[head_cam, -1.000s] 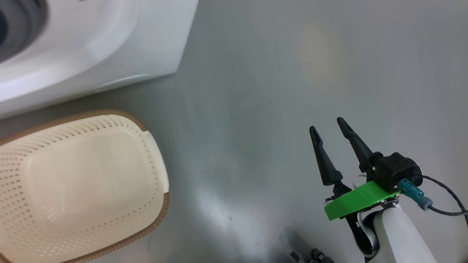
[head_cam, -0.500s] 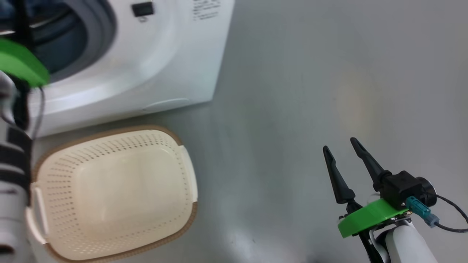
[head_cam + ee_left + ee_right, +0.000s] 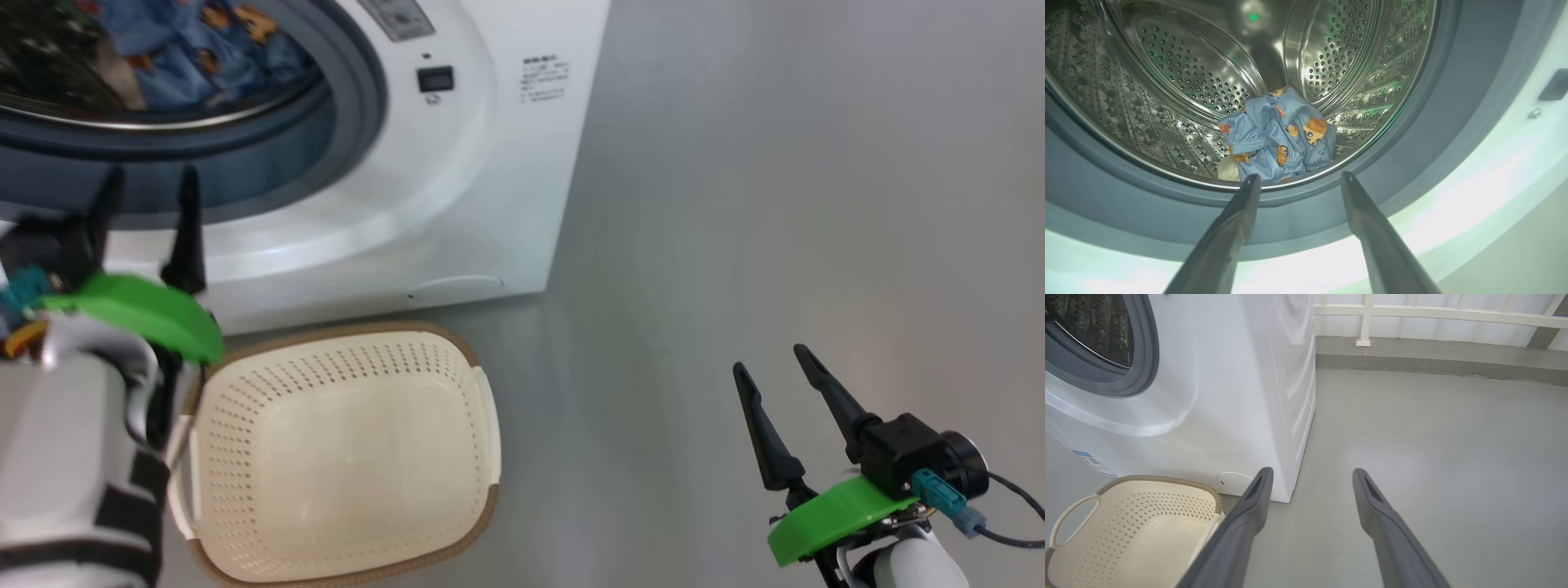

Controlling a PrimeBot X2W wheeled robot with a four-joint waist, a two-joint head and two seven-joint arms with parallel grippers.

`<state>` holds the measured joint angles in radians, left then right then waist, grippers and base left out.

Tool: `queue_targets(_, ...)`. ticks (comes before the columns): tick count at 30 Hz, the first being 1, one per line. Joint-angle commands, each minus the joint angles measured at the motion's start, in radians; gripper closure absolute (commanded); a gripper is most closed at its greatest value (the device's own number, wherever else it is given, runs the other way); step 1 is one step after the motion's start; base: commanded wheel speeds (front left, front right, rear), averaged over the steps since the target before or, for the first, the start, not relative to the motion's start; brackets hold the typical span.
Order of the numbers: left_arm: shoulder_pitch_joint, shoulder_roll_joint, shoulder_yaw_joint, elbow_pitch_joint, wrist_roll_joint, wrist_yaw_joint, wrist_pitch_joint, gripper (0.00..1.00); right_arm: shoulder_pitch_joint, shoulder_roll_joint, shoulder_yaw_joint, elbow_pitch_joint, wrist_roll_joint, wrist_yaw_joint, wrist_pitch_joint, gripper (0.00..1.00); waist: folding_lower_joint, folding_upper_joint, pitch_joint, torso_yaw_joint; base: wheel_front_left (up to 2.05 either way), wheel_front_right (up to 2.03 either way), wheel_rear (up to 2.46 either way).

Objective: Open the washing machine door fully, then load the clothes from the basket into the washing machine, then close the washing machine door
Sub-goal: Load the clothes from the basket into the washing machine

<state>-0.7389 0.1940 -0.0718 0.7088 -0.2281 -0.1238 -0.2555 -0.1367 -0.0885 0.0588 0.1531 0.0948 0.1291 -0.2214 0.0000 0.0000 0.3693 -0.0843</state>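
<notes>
The white washing machine [image 3: 482,180] stands at the upper left with its drum mouth uncovered; its door is out of view. Light blue clothes [image 3: 1278,134] with orange prints lie at the bottom of the steel drum, also seen in the head view as clothes [image 3: 204,41]. A bit of cream cloth [image 3: 1227,170] peeks beside them. The cream basket [image 3: 343,453] sits on the floor before the machine, with nothing in it. My left gripper [image 3: 147,192] is open, just outside the grey gasket [image 3: 1412,155], holding nothing. My right gripper [image 3: 771,363] is open over bare floor at the right.
Grey floor [image 3: 775,204] stretches to the right of the machine. A low kerb and white railing [image 3: 1412,318] bound the far side. The basket [image 3: 1126,535] stands close to the machine's front lower corner.
The head camera has swung left and up, bringing the drum opening and my left gripper into view. Both grippers stay open; the right one has risen a little.
</notes>
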Motion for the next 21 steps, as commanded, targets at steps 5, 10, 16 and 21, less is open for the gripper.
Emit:
queue_targets(5, 0.175, 0.011, 0.029, -0.142, -0.022, 0.005, -0.006, 0.00, 0.044, -0.001, 0.014, -0.033, -0.017, 0.002, 0.009, 0.00, 0.0000, 0.0000, -0.119, 0.065, 0.00, 0.00, 0.00)
queue_targets(10, 0.330, -0.023, 0.010, -0.242, -0.023, 0.017, -0.006, 0.00, 0.071, 0.009, -0.001, -0.042, -0.016, 0.002, 0.009, 0.00, 0.0000, 0.0000, -0.186, 0.082, 0.00, 0.00, 0.00)
queue_targets(16, 0.469, -0.058, -0.007, -0.332, -0.029, 0.045, -0.006, 0.00, 0.111, 0.024, -0.014, -0.052, -0.016, 0.002, 0.010, 0.00, 0.0000, 0.0000, -0.249, 0.099, 0.00, 0.00, 0.00)
queue_targets(21, 0.564, -0.074, 0.003, -0.401, -0.048, 0.075, -0.006, 0.00, 0.139, 0.031, -0.019, -0.060, -0.015, 0.002, 0.011, 0.00, 0.0000, 0.0000, -0.296, 0.106, 0.00, 0.00, 0.00)
